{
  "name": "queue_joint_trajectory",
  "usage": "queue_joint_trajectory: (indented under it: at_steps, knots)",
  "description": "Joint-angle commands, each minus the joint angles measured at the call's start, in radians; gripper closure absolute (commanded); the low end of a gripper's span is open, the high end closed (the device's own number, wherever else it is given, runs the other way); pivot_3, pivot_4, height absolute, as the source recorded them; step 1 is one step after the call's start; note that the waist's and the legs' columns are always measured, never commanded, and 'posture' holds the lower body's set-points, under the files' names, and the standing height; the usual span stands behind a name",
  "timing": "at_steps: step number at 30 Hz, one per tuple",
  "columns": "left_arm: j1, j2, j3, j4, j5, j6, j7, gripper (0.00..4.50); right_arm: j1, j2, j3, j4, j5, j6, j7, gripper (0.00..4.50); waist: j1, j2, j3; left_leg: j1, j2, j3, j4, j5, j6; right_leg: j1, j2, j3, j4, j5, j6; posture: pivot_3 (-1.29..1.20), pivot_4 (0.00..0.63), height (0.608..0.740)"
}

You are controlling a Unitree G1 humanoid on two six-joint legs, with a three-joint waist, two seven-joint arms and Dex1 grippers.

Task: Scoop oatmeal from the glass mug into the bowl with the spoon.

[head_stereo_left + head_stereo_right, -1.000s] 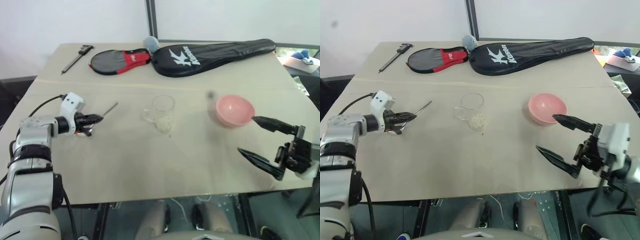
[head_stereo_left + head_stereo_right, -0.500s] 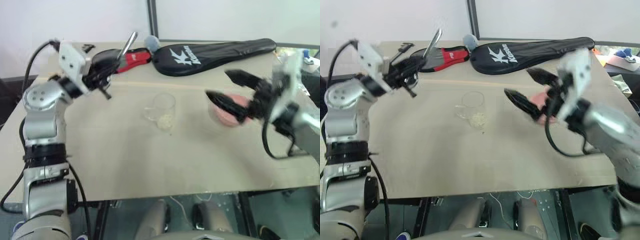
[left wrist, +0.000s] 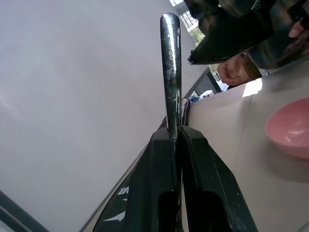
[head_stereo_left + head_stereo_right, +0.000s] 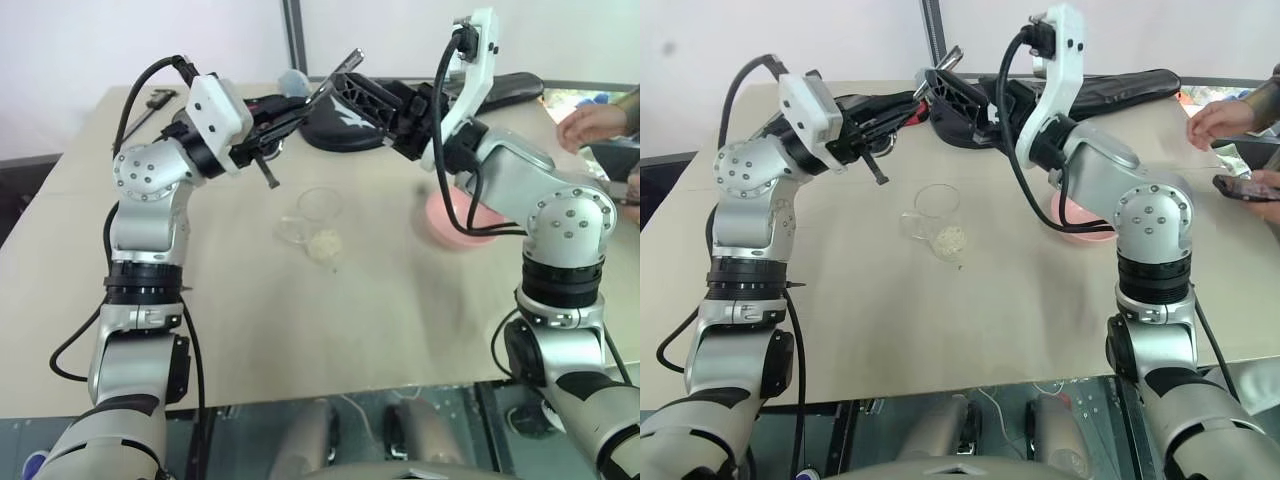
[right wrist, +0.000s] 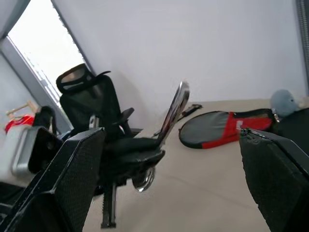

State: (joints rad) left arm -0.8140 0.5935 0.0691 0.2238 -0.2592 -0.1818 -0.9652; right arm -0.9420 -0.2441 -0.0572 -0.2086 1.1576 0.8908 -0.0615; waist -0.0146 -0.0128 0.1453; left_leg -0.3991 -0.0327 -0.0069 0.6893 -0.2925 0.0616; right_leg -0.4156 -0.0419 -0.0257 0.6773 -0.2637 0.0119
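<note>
Above glass mug (image 4: 322, 212), both arms have risen off bench (image 4: 250, 330); left gripper (image 4: 283, 120) fingers clamped on spoon (image 4: 336, 76), right gripper (image 4: 366, 98) fingers apart beside its tip; handover likely; oatmeal (image 4: 325, 245) in mug, bowl (image 4: 452, 225) right of mug.

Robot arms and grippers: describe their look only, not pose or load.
Both arms are silver-grey metal segments with round joint housings and black bands. Black cables loop from the forearms to white box-shaped wrist modules. The left gripper and right gripper each have two long black tapered fingers with textured inner pads.
</note>
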Motion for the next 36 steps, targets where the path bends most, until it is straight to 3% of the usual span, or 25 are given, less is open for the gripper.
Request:
queue_joint_trajectory:
  at_steps: [1, 10, 13, 21, 29, 30, 36]
  knots:
    - [-0.010, 0.003, 0.003, -0.061, -0.015, -0.002, 0.001, 4.46, -0.035, 0.026, -0.023, -0.005, -0.002, -0.006, 0.017, 0.00, -0.001, 0.000, 0.000, 0.000, 0.000, 0.000, 0.000, 0.000, 0.000, 0.000, 0.000, 0.000, 0.000, 0.000, 0.000, 0.00, 0.150, 0.740]
    - [0.000, -0.005, -0.017, -0.093, -0.013, -0.002, -0.008, 4.46, -0.078, 0.065, -0.030, 0.033, -0.037, -0.009, 0.038, 0.00, -0.001, 0.000, 0.000, 0.000, 0.000, 0.000, 0.000, 0.000, 0.000, 0.000, 0.000, 0.000, 0.000, 0.000, 0.000, 0.00, 0.150, 0.740]
    - [0.003, -0.006, -0.024, -0.102, -0.013, -0.004, -0.011, 4.50, -0.082, 0.072, -0.032, 0.038, -0.041, -0.004, 0.043, 0.79, -0.001, 0.000, 0.000, 0.000, 0.000, 0.000, 0.000, 0.000, 0.000, 0.000, 0.000, 0.000, 0.000, 0.000, 0.000, 0.00, 0.150, 0.740]
    - [0.004, 0.005, -0.033, -0.099, -0.006, -0.017, -0.027, 4.50, -0.075, 0.074, -0.044, 0.031, -0.032, 0.011, 0.042, 4.47, -0.001, 0.000, 0.000, 0.000, 0.000, 0.000, 0.000, 0.000, 0.000, 0.000, 0.000, 0.000, 0.000, 0.000, 0.000, 0.00, 0.150, 0.740]
    - [0.005, 0.008, -0.015, -0.123, -0.071, 0.079, -0.042, 4.50, -0.070, 0.069, -0.080, 0.043, -0.025, 0.032, 0.031, 4.47, -0.001, 0.000, 0.000, 0.000, 0.000, 0.000, 0.000, 0.000, 0.000, 0.000, 0.001, 0.000, 0.000, 0.000, 0.000, 0.00, 0.150, 0.740]
    - [0.001, 0.007, 0.001, -0.135, -0.105, 0.132, -0.033, 3.73, -0.073, 0.071, -0.091, 0.049, -0.021, 0.031, 0.025, 4.50, -0.001, 0.000, 0.000, 0.000, 0.000, 0.000, 0.000, 0.000, 0.000, 0.000, 0.001, 0.000, 0.000, 0.000, 0.000, 0.00, 0.150, 0.740]
    - [0.013, 0.066, 0.129, -0.189, -0.319, 0.511, 0.041, 1.15, -0.122, 0.078, -0.205, 0.131, -0.003, -0.018, -0.043, 4.50, -0.007, 0.001, 0.000, 0.000, 0.000, 0.000, 0.000, 0.000, 0.000, 0.000, 0.001, 0.001, 0.000, 0.000, 0.000, 0.00, 0.150, 0.740]
